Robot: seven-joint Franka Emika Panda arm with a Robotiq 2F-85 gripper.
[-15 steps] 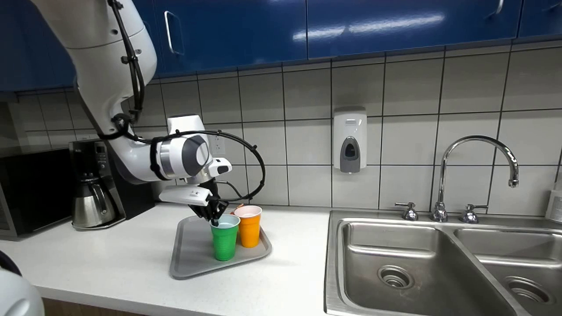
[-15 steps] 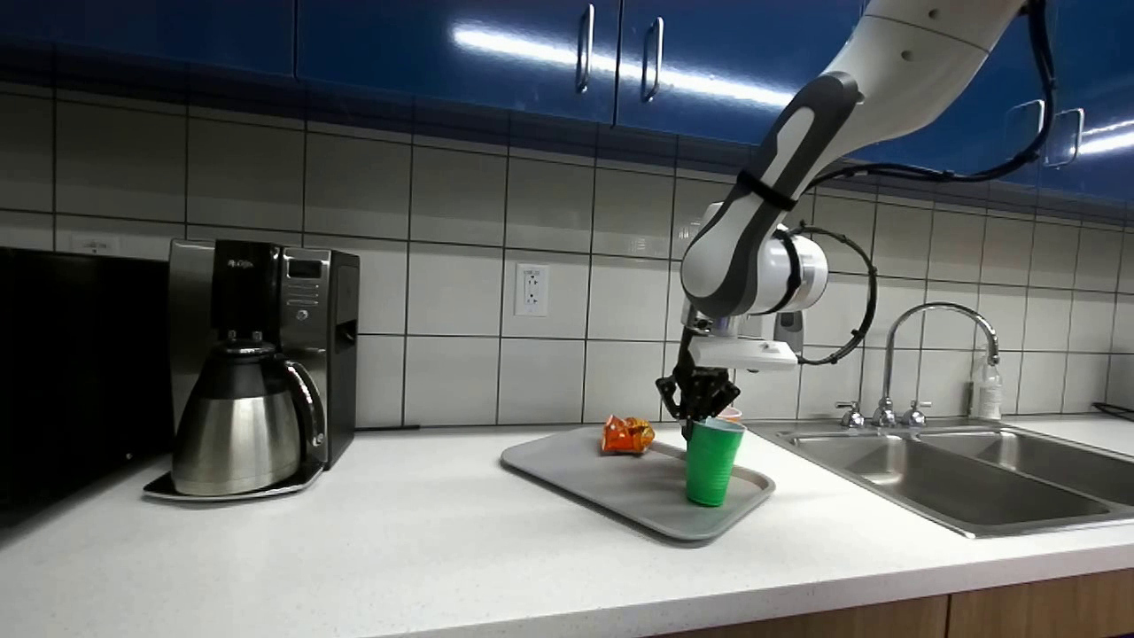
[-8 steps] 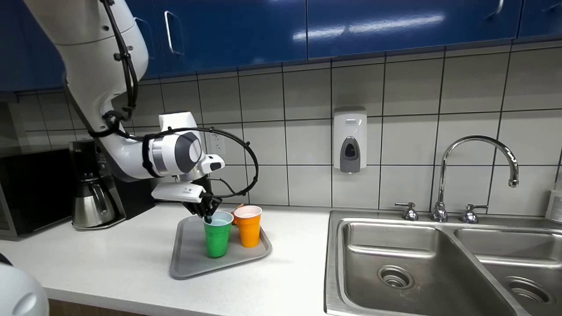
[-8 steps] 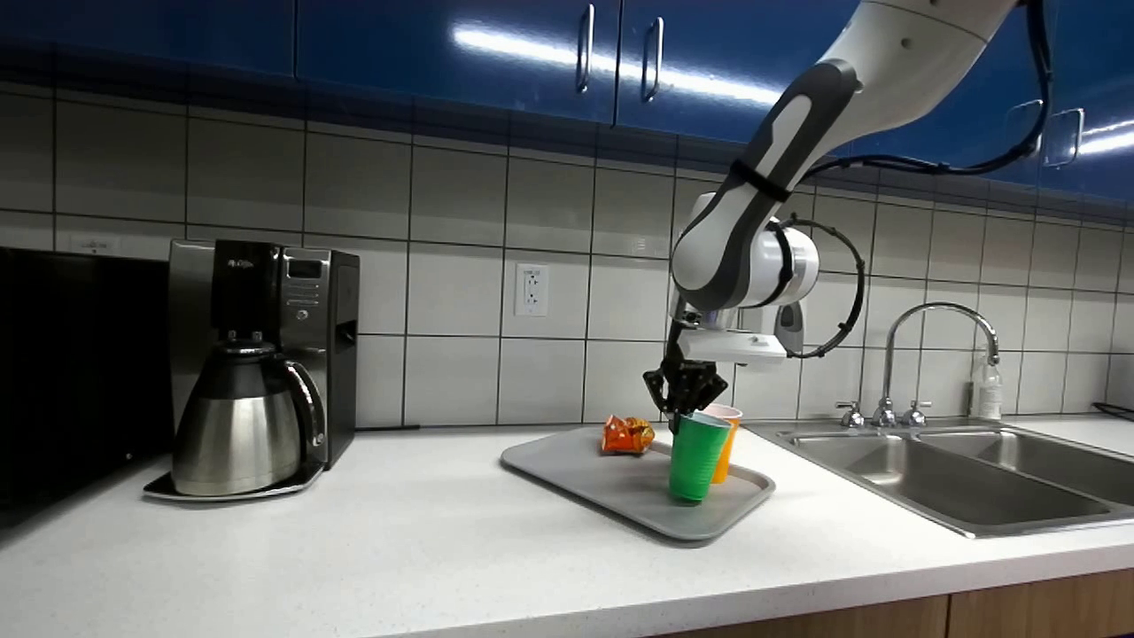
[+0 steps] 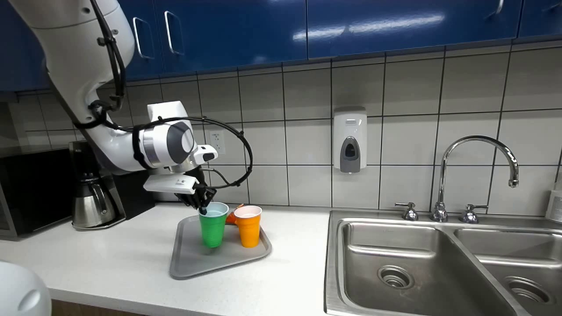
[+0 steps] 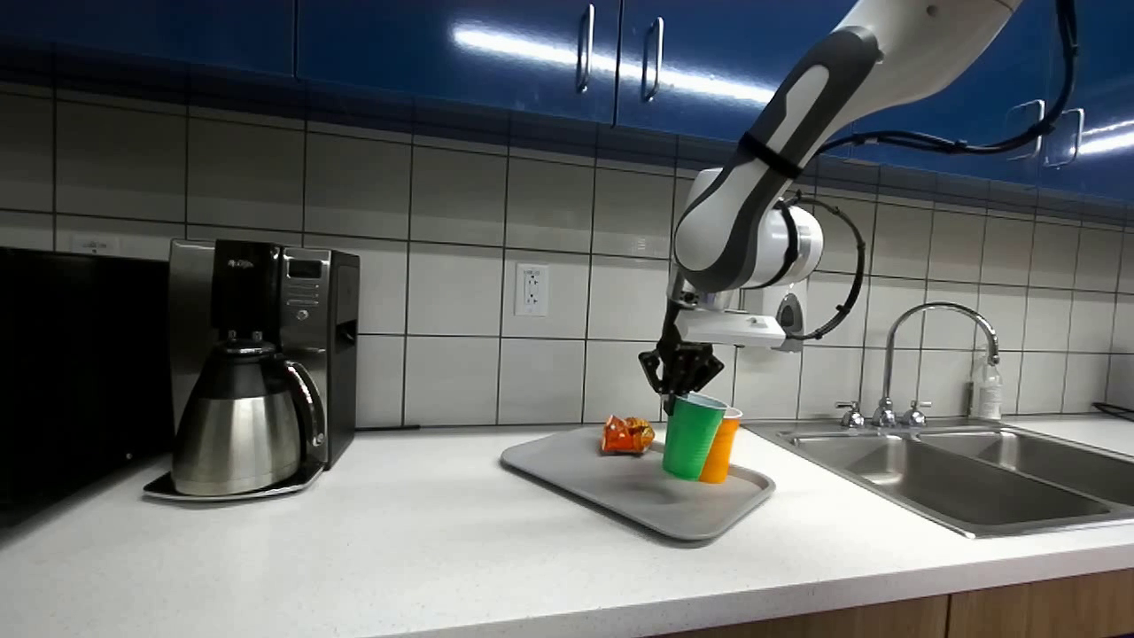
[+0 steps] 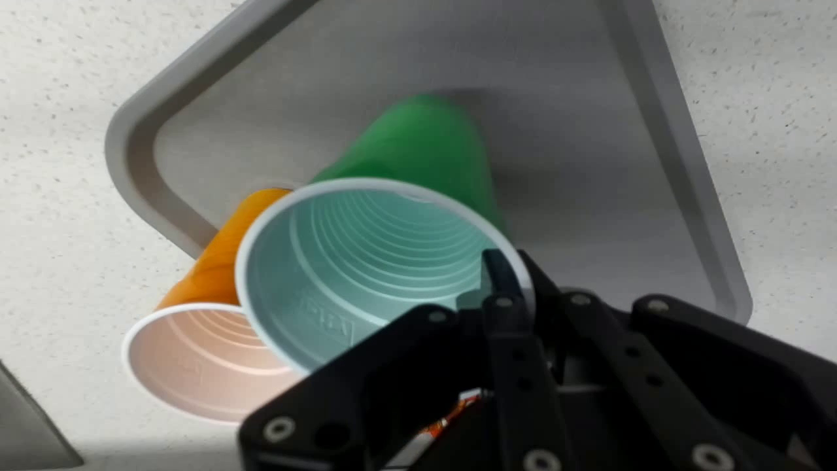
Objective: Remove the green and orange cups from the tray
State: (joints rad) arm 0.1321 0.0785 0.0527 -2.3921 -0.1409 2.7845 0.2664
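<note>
The green cup (image 5: 213,232) has a pale inside and also shows in an exterior view (image 6: 689,447). My gripper (image 5: 202,210) is shut on its rim, one finger inside and one outside, as the wrist view (image 7: 513,275) shows. The cup hangs slightly tilted, a little above the grey tray (image 5: 189,261), with a shadow beneath it. The orange cup (image 5: 249,231) stands upright on the tray. In an exterior view the green cup partly covers the orange cup (image 6: 720,454). In the wrist view the orange cup (image 7: 225,258) is also partly hidden by it.
An orange wrapper (image 6: 627,435) lies on the tray behind the cups. A coffee maker (image 6: 257,372) stands on the white counter (image 6: 425,549). The steel sink (image 5: 336,263) and faucet (image 5: 443,175) lie on the other side. Blue cabinets (image 5: 237,30) hang above.
My gripper has moved away from the sink side and then up with the green cup in it. The cup's bottom has risen off the tray. The orange cup has not moved.
</note>
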